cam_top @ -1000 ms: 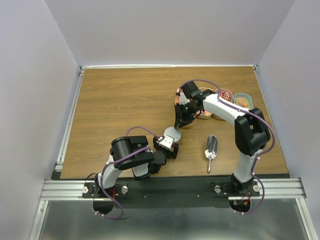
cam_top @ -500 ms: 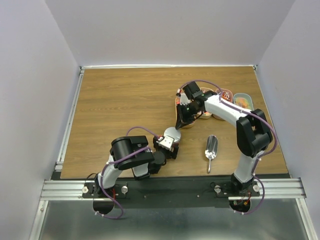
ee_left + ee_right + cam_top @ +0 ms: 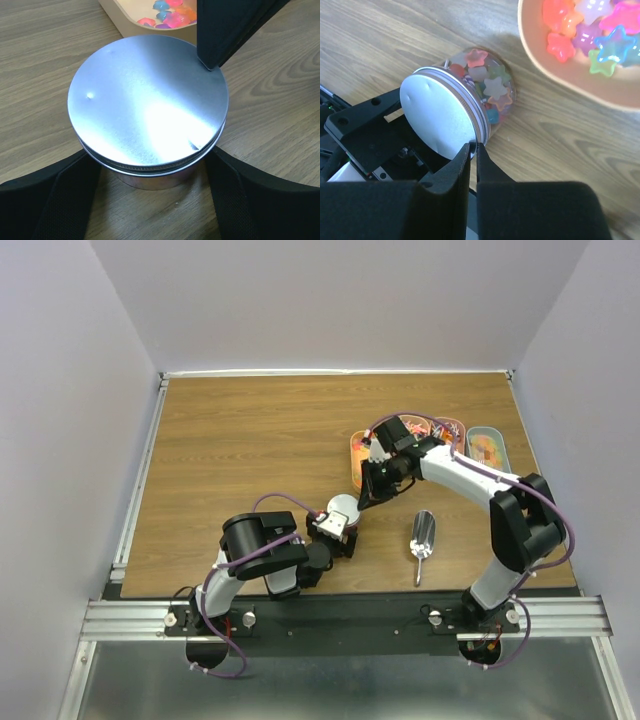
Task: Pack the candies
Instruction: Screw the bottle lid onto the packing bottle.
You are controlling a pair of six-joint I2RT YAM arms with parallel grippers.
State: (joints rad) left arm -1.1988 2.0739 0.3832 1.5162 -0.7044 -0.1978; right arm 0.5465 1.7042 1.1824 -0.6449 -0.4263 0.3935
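1. Nearest, the left arm lies folded low over the front edge of the brown wood-grain table (image 3: pixel 240 440), elbow doubled back and wrist pointing away and to the right. The left gripper (image 3: pixel 340 517) is spread wide, one finger pressed on each side of a round clear jar (image 3: pixel 150 172).
2. Upright on the table, that jar bears a flat silver metal lid (image 3: pixel 147 102). Through its wall show the candies (image 3: pixel 487 87), small translucent stars in pink, orange, green and blue.
3. To the right of the jar and apart from it, a silver metal scoop (image 3: pixel 423 534) lies on the wood, handle toward the arms' bases.
4. Farther back, the right arm rises from its base, bends at the elbow and stretches left across the table, wrist tipped down at the jar. The right gripper (image 3: pixel 474 146) has its fingers drawn together with only a slit between them, tips against the lid's rim. Whether they pinch that rim cannot be told.
5. Beyond it sits an oblong orange tray (image 3: pixel 356 455) holding more star candies, with a pale oblong tray (image 3: pixel 487 443) farther right.
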